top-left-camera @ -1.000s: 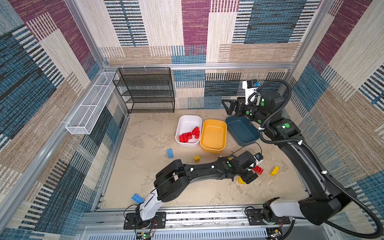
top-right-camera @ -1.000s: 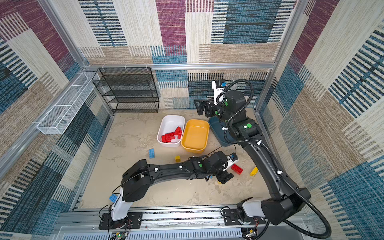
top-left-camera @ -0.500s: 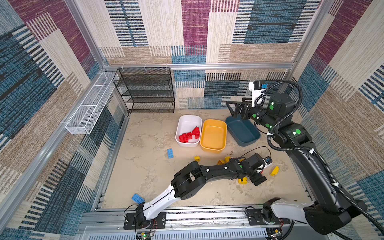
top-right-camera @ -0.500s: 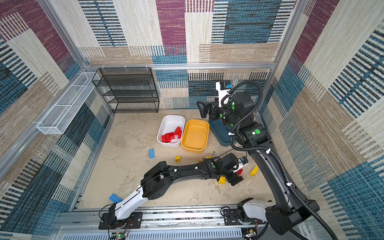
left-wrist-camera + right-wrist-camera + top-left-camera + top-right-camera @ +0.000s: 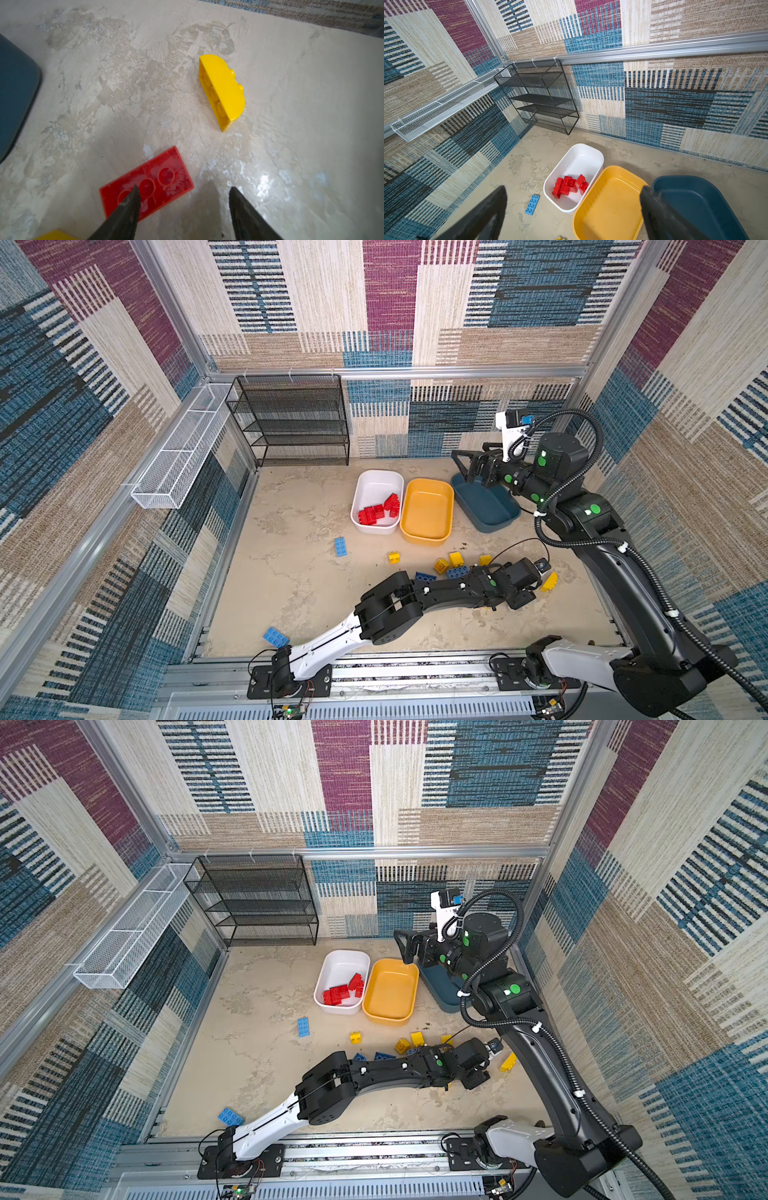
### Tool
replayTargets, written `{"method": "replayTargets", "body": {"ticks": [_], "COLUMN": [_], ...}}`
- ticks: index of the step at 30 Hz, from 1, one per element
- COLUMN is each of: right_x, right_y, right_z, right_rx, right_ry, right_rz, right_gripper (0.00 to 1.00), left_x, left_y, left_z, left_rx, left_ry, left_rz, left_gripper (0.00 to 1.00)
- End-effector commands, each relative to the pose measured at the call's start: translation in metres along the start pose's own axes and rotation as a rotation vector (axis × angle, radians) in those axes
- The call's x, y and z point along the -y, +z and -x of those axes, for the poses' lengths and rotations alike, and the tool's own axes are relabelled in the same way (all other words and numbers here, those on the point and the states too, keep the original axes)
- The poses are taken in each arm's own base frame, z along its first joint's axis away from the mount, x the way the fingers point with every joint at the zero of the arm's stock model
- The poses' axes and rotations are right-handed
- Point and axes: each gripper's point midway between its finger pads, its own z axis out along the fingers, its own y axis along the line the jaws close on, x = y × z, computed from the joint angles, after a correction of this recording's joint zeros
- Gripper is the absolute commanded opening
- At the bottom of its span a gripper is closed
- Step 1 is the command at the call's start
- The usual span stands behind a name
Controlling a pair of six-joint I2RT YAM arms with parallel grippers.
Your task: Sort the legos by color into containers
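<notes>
Legos (image 5: 456,559) are lying half sorted, several reds in the white tub (image 5: 376,489), as the left gripper (image 5: 183,187), jaws apart and empty, is hovering over an upturned red brick (image 5: 164,178), likely to grab it, the right gripper (image 5: 573,188) hanging wide open.

Stretches the left arm (image 5: 440,587) low and long, elbow bent well behind the pincer, with the left gripper (image 5: 183,188) tipped downward, jaws parted, nothing between them. Holds the right arm (image 5: 615,568) arched high, right gripper (image 5: 573,188) roughly level ahead of its wrist, jaws spread wide, empty.
</notes>
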Motion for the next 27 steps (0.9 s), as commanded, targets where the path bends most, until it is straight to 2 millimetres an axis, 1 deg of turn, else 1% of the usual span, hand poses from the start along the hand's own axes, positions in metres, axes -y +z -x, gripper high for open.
{"method": "replayTargets", "body": {"ticks": [1,4,6,10,14,16,19,21,22,24,25,27], "right_x": [-0.004,-0.003,-0.002,-0.001,0.000,0.002,0.005,0.007,0.008,0.009,0.009,0.010], "right_y": [-0.002,-0.001,-0.001,0.000,0.000,0.000,0.001,0.002,0.002,0.003,0.003,0.002], "right_z": [0.007,0.006,0.004,0.001,-0.003,-0.006,-0.013,-0.019,-0.020,-0.023,-0.024,-0.024], "right_rx": [0.033,0.029,0.028,0.019,0.012,0.007,-0.003,-0.012,-0.014,-0.016,-0.016,-0.014], "right_ry": [-0.006,-0.006,-0.007,-0.005,0.000,0.003,0.009,0.015,0.016,0.019,0.018,0.019], "right_rz": [0.017,0.016,0.011,0.008,0.003,-0.001,-0.014,-0.018,-0.021,-0.023,-0.024,-0.027], "right_gripper": [1.00,1.00,1.00,1.00,1.00,1.00,1.00,1.00,1.00,1.00,1.00,1.00], "left_x": [-0.009,-0.012,-0.012,-0.018,-0.025,-0.030,-0.042,-0.050,-0.053,-0.052,-0.047,-0.027], "left_y": [-0.001,-0.008,-0.015,-0.031,-0.054,-0.066,-0.087,-0.097,-0.100,-0.103,-0.103,-0.100], "left_z": [-0.017,-0.015,-0.010,0.000,0.013,0.016,0.017,0.015,0.014,0.013,0.014,0.017], "left_rx": [-0.063,-0.055,-0.040,-0.008,0.028,0.039,0.062,0.069,0.065,0.061,0.069,0.092], "left_ry": [0.013,0.016,0.018,0.016,0.016,0.009,-0.027,-0.067,-0.087,-0.107,-0.089,-0.031], "left_rz": [0.048,0.060,0.059,0.066,0.074,0.081,0.087,0.074,0.066,0.029,-0.001,-0.109], "left_gripper": [0.59,0.55,0.54,0.53,0.52,0.52,0.51,0.51,0.52,0.64,0.68,0.72]}}
